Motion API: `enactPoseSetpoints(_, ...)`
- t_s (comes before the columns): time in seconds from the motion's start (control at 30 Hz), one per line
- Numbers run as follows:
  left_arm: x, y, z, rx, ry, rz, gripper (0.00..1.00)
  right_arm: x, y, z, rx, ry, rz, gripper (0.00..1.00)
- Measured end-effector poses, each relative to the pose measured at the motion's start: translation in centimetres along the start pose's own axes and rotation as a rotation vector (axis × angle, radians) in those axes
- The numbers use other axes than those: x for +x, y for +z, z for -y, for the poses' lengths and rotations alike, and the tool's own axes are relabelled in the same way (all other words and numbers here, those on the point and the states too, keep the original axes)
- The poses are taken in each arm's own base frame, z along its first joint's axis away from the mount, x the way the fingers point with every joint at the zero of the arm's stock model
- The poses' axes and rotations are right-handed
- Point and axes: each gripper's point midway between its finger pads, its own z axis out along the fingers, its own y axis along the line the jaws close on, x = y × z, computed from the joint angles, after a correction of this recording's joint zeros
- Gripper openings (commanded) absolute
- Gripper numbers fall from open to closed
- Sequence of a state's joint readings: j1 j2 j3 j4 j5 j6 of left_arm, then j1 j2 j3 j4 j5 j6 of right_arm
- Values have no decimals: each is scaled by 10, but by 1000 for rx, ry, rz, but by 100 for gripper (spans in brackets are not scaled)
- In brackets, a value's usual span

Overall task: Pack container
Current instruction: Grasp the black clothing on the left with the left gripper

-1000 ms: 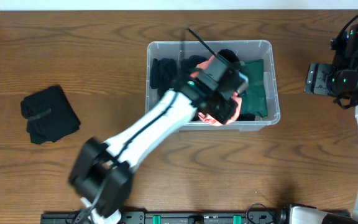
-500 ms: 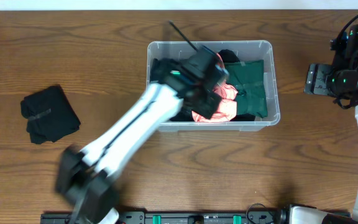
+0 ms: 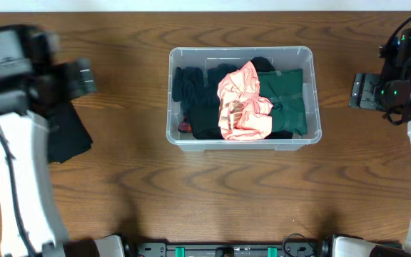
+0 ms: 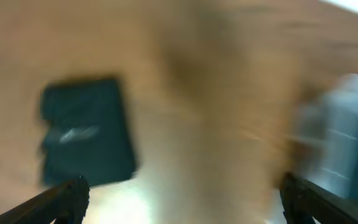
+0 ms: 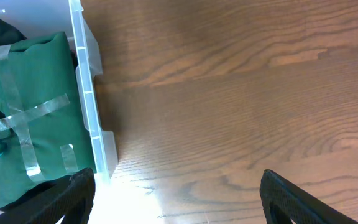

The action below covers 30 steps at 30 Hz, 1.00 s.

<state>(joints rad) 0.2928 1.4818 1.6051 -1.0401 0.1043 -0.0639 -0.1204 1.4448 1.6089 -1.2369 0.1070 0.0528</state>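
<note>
— How far along?
— Mostly packed, I'd say: the container, mid-tabletop, holds a pink garment and a green bundle. One black bundle lies well left of it.
— Fingers?
— Left fingers, right fingers: both pairs apart, empty.

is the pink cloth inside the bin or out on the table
Inside. The pink cloth lies crumpled within the container, over black clothes and beside the taped green bundle.
</note>
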Motion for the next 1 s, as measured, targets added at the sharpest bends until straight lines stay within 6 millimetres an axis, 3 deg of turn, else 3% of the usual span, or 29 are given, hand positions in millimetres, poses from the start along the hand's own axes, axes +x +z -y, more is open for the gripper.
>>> enactPoseSetpoints(0.17, 7, 54, -107, -131, -260, -108, 98, 0, 0, 0, 0, 0, 0, 83)
enactPoseSetpoints(0.3, 26, 86, -164, -155, -405, -187, 98, 0, 0, 0, 0, 0, 0, 83)
enactPoseSetpoints(0.4, 43, 113, -192, -126, -477, -241, 98, 0, 0, 0, 0, 0, 0, 83)
enactPoseSetpoints(0.6, 67, 156, -200, -55, -476, -341, 98, 0, 0, 0, 0, 0, 0, 83)
enactPoseSetpoints(0.77, 89, 196, -185, 80, -445, -428, 98, 0, 0, 0, 0, 0, 0, 83)
enactPoseSetpoints(0.87, 96, 209, -176, 147, -438, -455, 97, 0, 0, 0, 0, 0, 1, 83)
enactPoseSetpoints(0.9, 94, 209, -174, 162, -431, -447, 89, 0, 0, 0, 0, 0, 2, 83)
enactPoseSetpoints(0.97, 94, 210, -168, 202, -430, -448, 45, -1, 0, 0, 0, 0, 3, 83)
enactPoseSetpoints(1.0, 94, 210, -165, 216, -431, -449, 33, -1, 0, 0, 0, 0, 3, 83)
